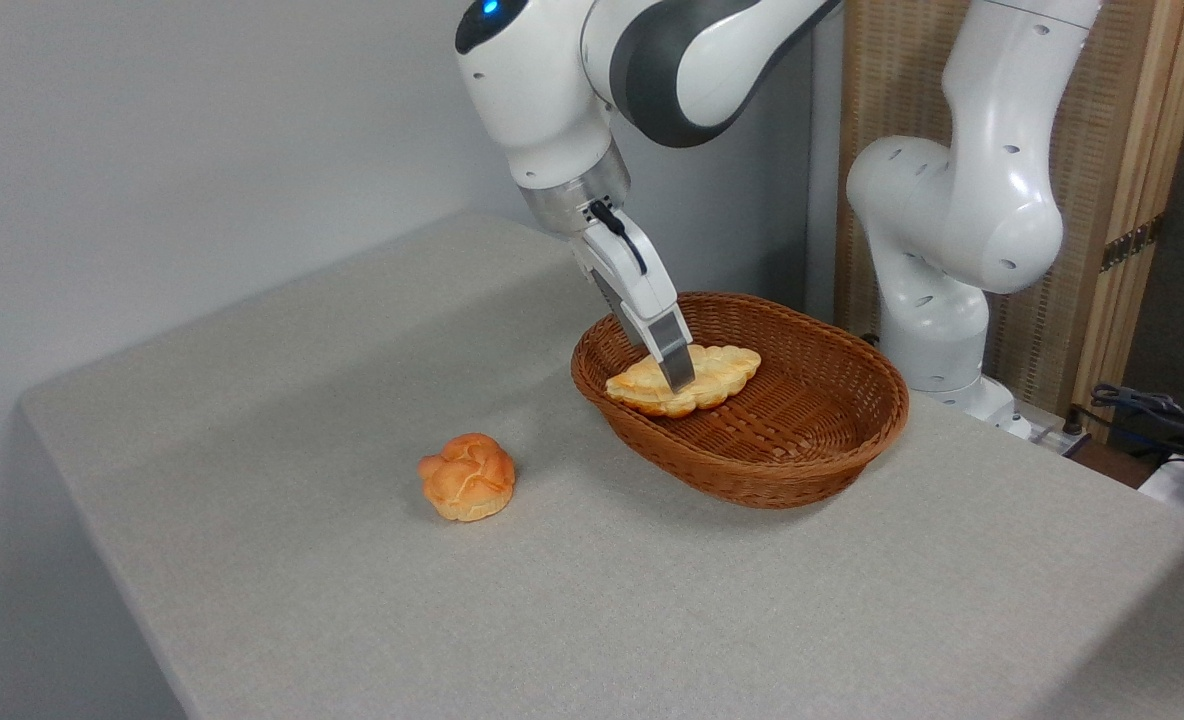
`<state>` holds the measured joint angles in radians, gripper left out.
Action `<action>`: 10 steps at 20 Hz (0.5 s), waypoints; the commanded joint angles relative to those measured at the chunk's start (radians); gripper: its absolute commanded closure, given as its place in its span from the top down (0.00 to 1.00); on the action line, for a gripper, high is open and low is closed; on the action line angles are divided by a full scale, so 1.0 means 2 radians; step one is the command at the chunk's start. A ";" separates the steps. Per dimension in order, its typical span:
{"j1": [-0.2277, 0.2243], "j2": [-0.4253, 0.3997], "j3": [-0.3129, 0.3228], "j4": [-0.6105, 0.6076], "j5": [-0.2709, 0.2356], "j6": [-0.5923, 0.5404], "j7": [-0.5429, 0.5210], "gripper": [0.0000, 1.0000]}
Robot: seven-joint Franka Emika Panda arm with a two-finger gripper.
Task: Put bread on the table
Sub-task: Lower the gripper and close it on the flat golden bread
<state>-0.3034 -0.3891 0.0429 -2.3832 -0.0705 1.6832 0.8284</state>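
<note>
We see the bread (707, 378), a pale golden braided loaf, lying inside the brown wicker basket (812, 440), toward the basket's left and rear wall. Its pointed left end sits close to the rim, and its length runs roughly left to right.

The arm reaches down from the upper middle of the view, and the end effector (679, 378) tilts down and to the right into the basket. One grey finger (674, 358) shows in front of the loaf, its tip laid across the bread's middle. The fingers stand wide apart, but we cannot tell whether they have closed on the loaf. The bread looks to be resting in the basket rather than raised from it.

The basket stands on the bench (592, 600), which is covered in light grey-beige cloth, near its far right side. A small round orange bun (468, 476) sits on the cloth well to the left of the basket, apart from it. The robot's white base (937, 300) rises behind the basket at the right.
</note>
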 commanded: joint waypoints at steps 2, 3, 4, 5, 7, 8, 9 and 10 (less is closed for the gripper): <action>0.000 0.005 -0.001 -0.016 0.007 0.021 0.022 1.00; 0.000 0.010 -0.001 -0.016 0.007 0.023 0.022 1.00; 0.001 0.016 -0.001 -0.016 0.007 0.024 0.023 1.00; 0.001 0.021 -0.001 -0.016 0.007 0.025 0.023 1.00; 0.001 0.027 -0.001 -0.016 0.008 0.027 0.025 1.00; 0.004 0.029 -0.001 -0.015 0.007 0.027 0.024 1.00; 0.004 0.031 -0.001 -0.015 0.008 0.027 0.024 1.00; 0.004 0.032 -0.001 -0.015 0.008 0.027 0.024 1.00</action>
<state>-0.3021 -0.3375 0.0423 -2.4138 -0.0669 1.7222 0.8591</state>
